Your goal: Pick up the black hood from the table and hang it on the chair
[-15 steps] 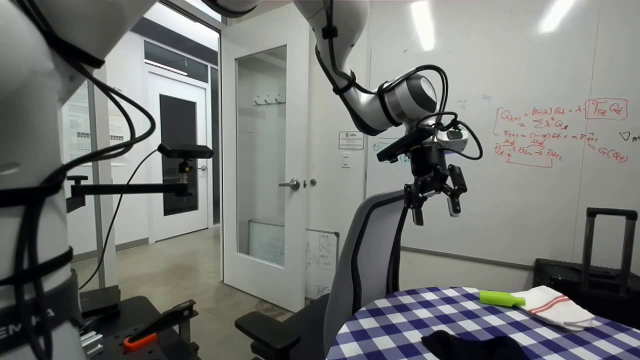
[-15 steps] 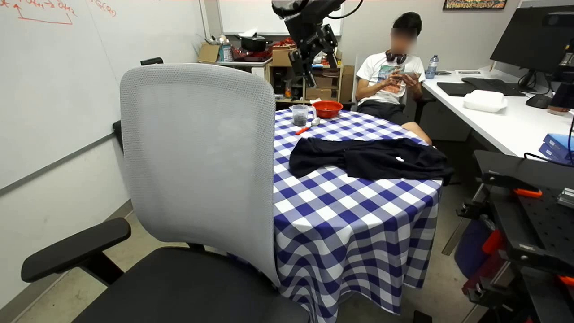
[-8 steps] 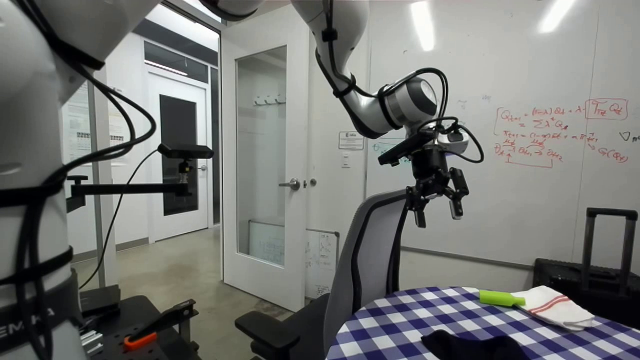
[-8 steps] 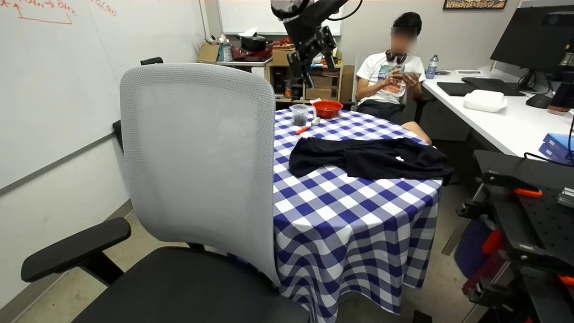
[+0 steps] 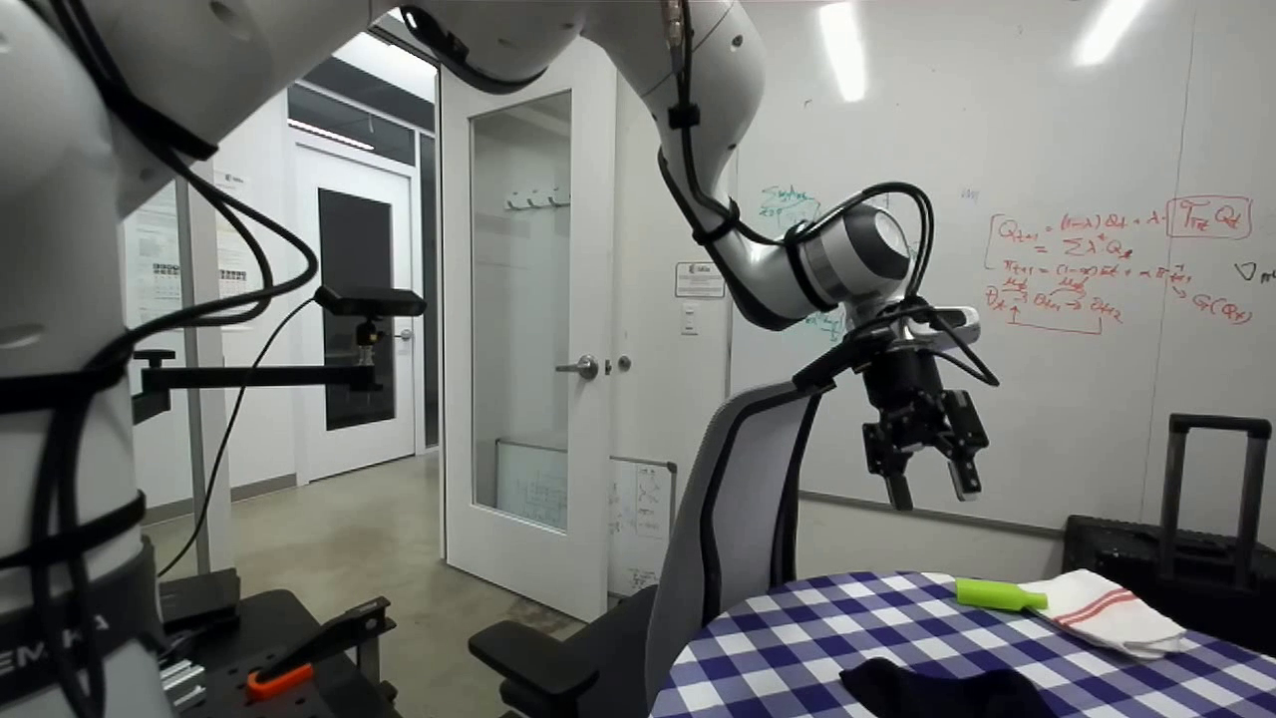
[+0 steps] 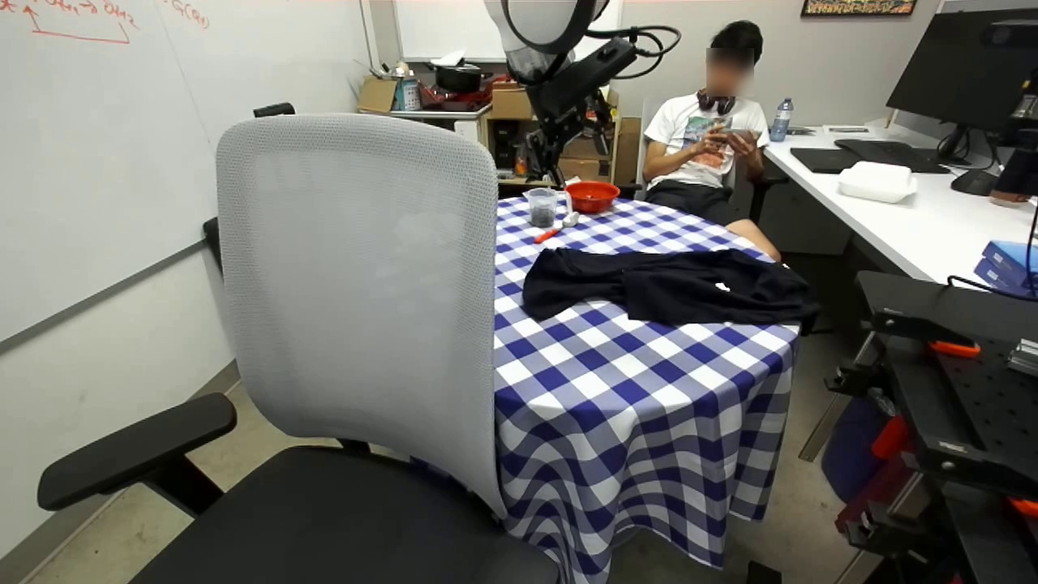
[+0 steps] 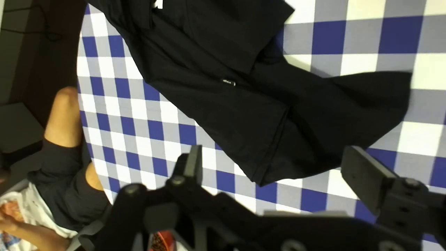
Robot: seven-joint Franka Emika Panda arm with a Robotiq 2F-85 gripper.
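Observation:
The black hood point(image 6: 673, 284) lies spread in folds on the checkered table point(image 6: 616, 389). Its near part shows at the bottom of an exterior view point(image 5: 942, 693), and it runs diagonally across the wrist view point(image 7: 237, 104). The grey chair point(image 6: 357, 276) stands against the table, and its backrest also shows in an exterior view point(image 5: 753, 499). My gripper point(image 5: 934, 489) is open and empty above the table, apart from the hood. In the wrist view the gripper point(image 7: 277, 158) has its fingers wide apart, with a corner of the hood seen between them.
A clear cup point(image 6: 542, 209), a red bowl point(image 6: 592, 197) and a red-handled spoon point(image 6: 553, 234) stand at the table's far side. A green object point(image 5: 1000, 595) and a white towel point(image 5: 1112, 613) lie on the table. A person point(image 6: 705, 146) sits beside it.
My gripper has moved down towards the table, and to the right in an exterior view. It stays open. The hood and the chair have not moved.

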